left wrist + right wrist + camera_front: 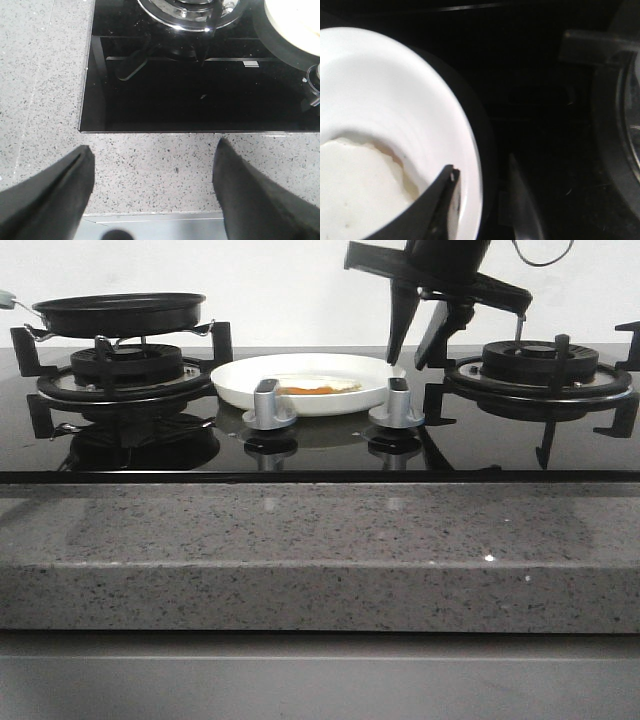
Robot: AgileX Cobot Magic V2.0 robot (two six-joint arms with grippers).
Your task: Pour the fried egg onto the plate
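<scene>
The white plate [240, 380] lies on the black glass hob between the two burners. The fried egg [315, 387] lies flat in it, whitish with an orange yolk. In the right wrist view the plate [380, 90] fills the left side, with the egg's white [355, 185] in it. My right gripper [412, 358] hangs open above the plate's right rim. In its wrist view the gripper [482, 172] has one finger over the plate and one over the hob, holding nothing. My left gripper [152, 160] is open and empty over the granite counter, out of the front view.
An empty black frying pan [120, 312] sits on the left burner [125, 365]. The right burner [540, 365] stands beside my right gripper. Two silver knobs [268, 405] [396, 403] stand in front of the plate. The hob's front edge [200, 131] meets the speckled counter [160, 170].
</scene>
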